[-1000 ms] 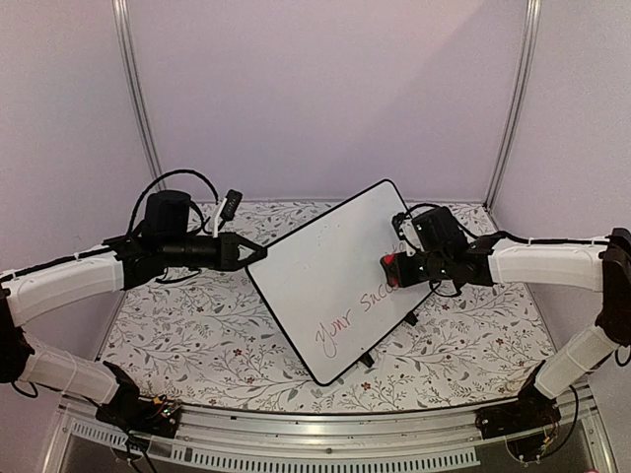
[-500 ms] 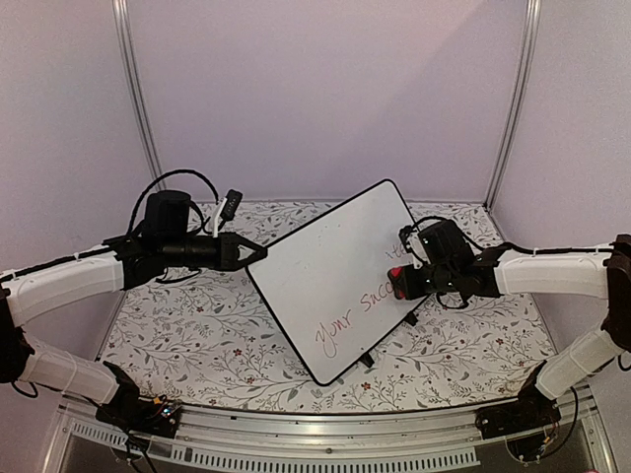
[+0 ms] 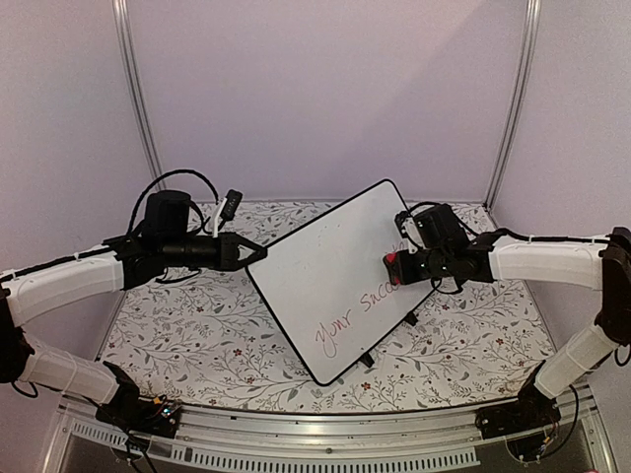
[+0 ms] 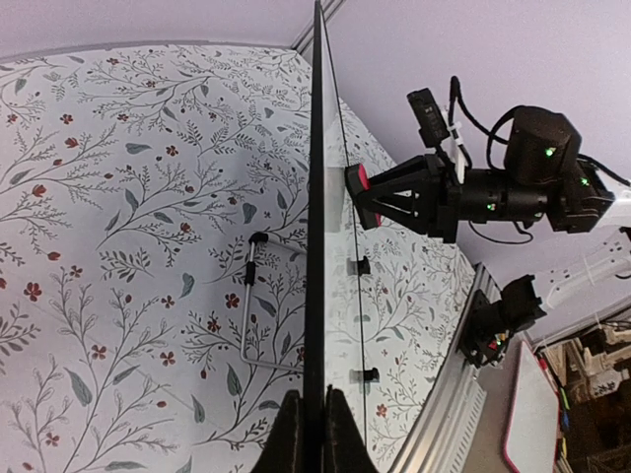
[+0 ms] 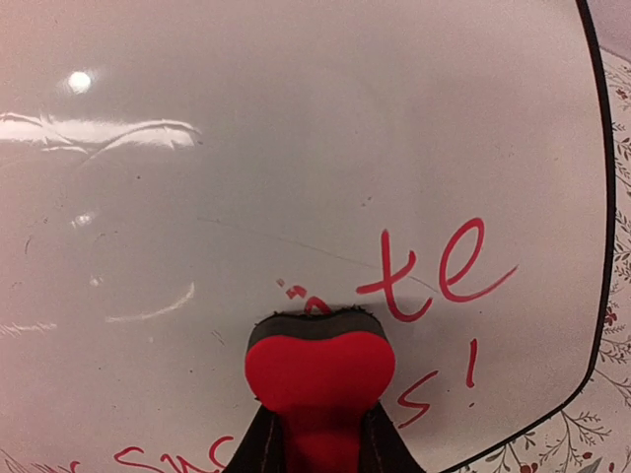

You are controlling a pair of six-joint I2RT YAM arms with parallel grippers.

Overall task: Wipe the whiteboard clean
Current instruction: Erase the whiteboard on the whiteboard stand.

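Two hands, both closed on something: the left hand [image 3: 258, 254] clamped on the left edge of the whiteboard [image 3: 330, 286], the right hand [image 3: 400, 268] clamped on a red eraser [image 3: 390, 260] with its dark pad pressed flat against the board's face. Whiteboard propped up at a tilt on the floral surface [image 3: 197, 325], between the two arms, one rounded corner toward the back wall. Red handwriting [image 5: 444, 271] along the lower right part of the board, just beside and below the eraser, with bare glossy white above.
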